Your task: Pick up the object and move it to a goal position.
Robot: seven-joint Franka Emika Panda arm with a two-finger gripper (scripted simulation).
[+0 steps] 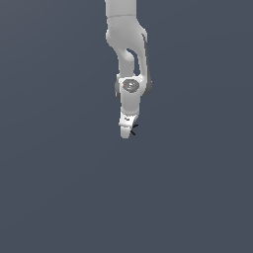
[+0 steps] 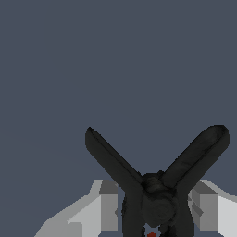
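The object (image 2: pixel 155 185) is a small black item with thin forked prongs spreading in a V and a small red part at its base. In the wrist view it sits between my two white fingers (image 2: pixel 104 206), which press on it from both sides. In the exterior view my white gripper (image 1: pixel 126 131) hangs from the arm at the middle, pointing down, and the object's black prongs (image 1: pixel 133 127) stick out at the fingertips. The gripper is shut on the object.
A plain dark grey-blue surface (image 1: pixel 59 188) fills both views. The white arm (image 1: pixel 127 54) comes down from the top middle of the exterior view.
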